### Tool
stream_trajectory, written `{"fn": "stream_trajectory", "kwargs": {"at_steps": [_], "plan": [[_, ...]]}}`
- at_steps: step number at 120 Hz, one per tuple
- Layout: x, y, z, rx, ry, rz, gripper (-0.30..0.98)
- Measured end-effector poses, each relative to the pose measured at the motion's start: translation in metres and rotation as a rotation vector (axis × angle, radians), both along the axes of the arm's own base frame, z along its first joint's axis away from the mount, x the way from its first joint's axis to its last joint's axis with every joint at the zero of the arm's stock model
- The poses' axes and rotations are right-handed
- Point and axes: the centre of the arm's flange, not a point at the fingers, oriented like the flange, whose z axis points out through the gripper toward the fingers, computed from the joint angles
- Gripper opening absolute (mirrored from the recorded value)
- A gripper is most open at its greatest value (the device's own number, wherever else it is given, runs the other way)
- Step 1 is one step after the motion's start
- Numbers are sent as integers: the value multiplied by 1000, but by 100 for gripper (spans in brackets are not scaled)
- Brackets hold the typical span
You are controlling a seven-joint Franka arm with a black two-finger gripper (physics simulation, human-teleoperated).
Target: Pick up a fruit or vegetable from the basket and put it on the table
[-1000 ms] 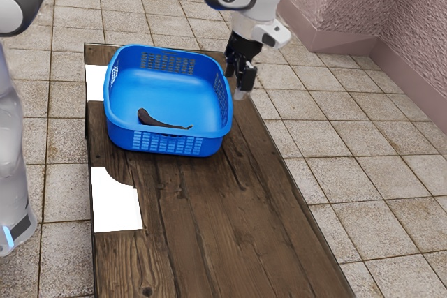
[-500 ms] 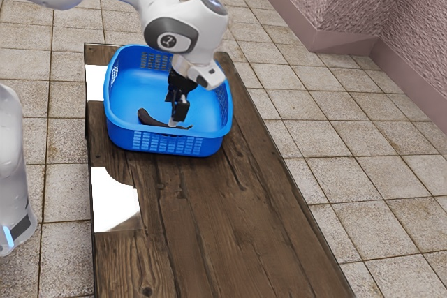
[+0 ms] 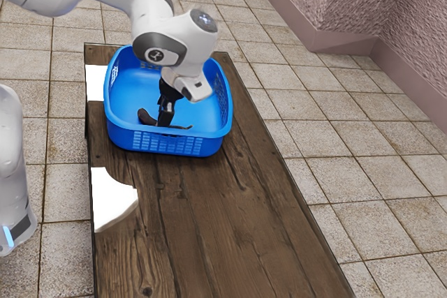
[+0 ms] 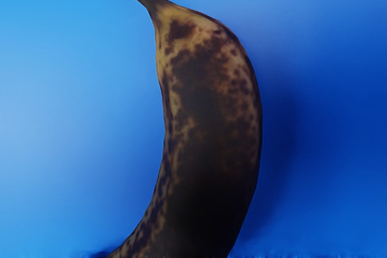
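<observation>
In the exterior view, the basket (image 3: 167, 144) stood at the far end of the table (image 3: 223, 207). The banana (image 3: 144, 117) lay inside it along the near wall, its thick end towards the exterior view's left corner. The gripper (image 3: 165, 123) was down in the basket, over the banana's middle. Whether it stood wide, narrow or closed on the fruit, I could not tell. I judged the grasp to be the step in hand.

In the wrist view, the banana, brown and mottled, ran from its stem back to beneath the hand, against the basket's blue floor. The next move called for a sure hold around its body, then a straight lift above the rim before crossing the near wall to the table. A hold too near the thin stem might let it swing.
</observation>
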Motion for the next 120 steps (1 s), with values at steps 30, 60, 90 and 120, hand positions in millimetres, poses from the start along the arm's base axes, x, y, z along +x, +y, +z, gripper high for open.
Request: {"fn": "stream_trajectory", "kwargs": {"at_steps": [30, 60, 90, 120], "plan": [[-5, 8, -13, -20, -43, -36, 68], [-3, 15, -22, -38, -102, -58, 68], [1, 13, -28, -46, -159, -88, 68], [4, 13, -29, -48, -179, -102, 61]]}}
